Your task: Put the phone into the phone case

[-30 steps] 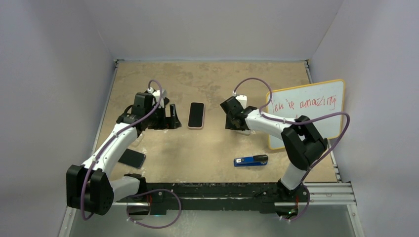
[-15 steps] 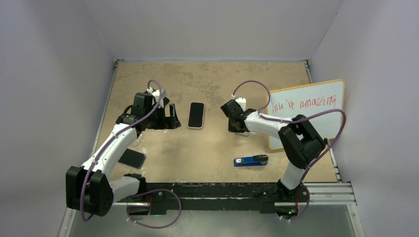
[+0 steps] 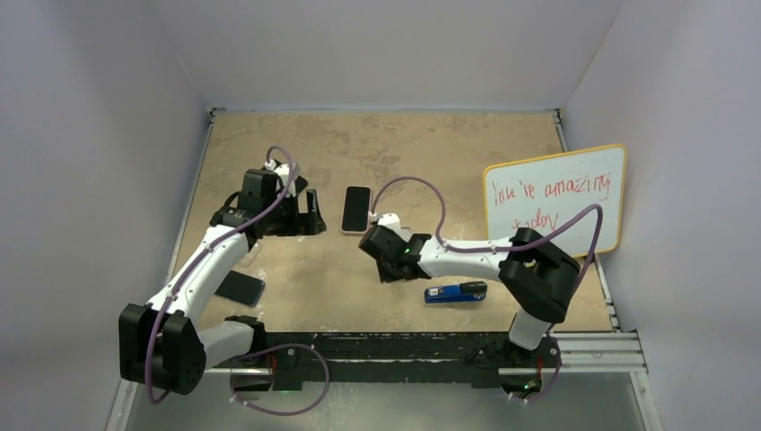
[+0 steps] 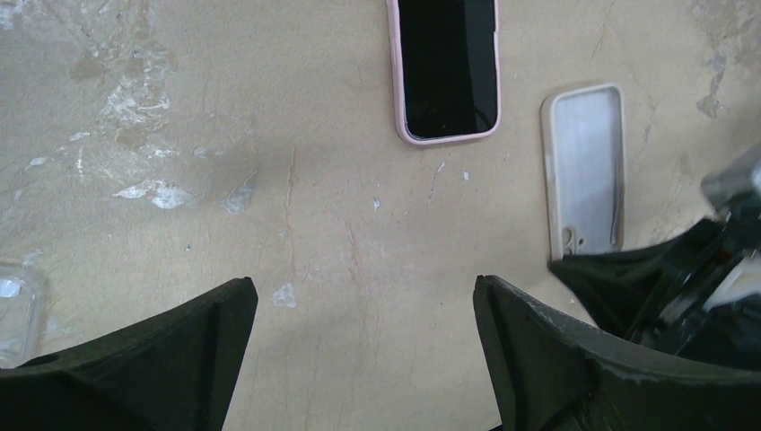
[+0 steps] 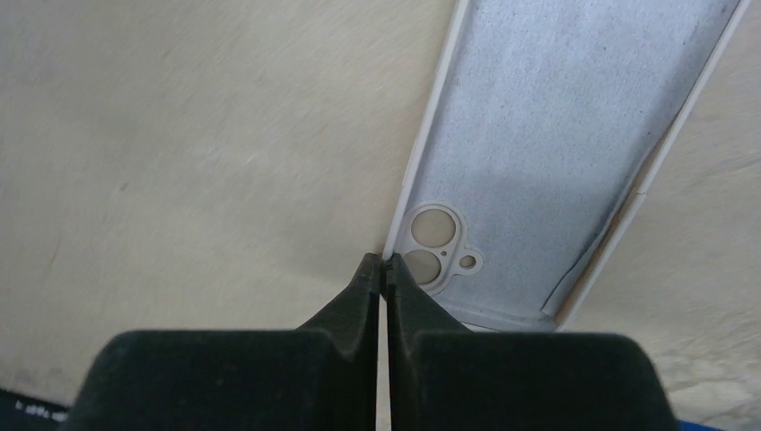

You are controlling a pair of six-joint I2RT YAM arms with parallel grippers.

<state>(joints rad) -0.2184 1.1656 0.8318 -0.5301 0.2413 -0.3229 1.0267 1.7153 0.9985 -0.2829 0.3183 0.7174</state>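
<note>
The right gripper (image 5: 384, 269) has its jaws closed tight, tips together at the rim of the pale grey, soft-looking phone case (image 5: 574, 117), right by the camera holes. Whether the thin lip is caught between them cannot be told. If it is only nipped, the floppy case may twist or slip out once it is lifted or dragged. If it is not caught, the jaws would simply slide off.

The slim phone with a black screen and pink edge (image 4: 446, 67) lies flat on the beige stone-patterned desk (image 4: 314, 224), near the case (image 4: 583, 171) but not touching it. Pulling the case sideways could knock the phone askew. That pink edge may be a bumper already fitted, in which case the phone would likely jam rather than seat.

The left gripper (image 4: 359, 341) hangs with its jaws wide open and empty, short of the phone. A phone lying this flat gives little edge to grip and may skid.
</note>
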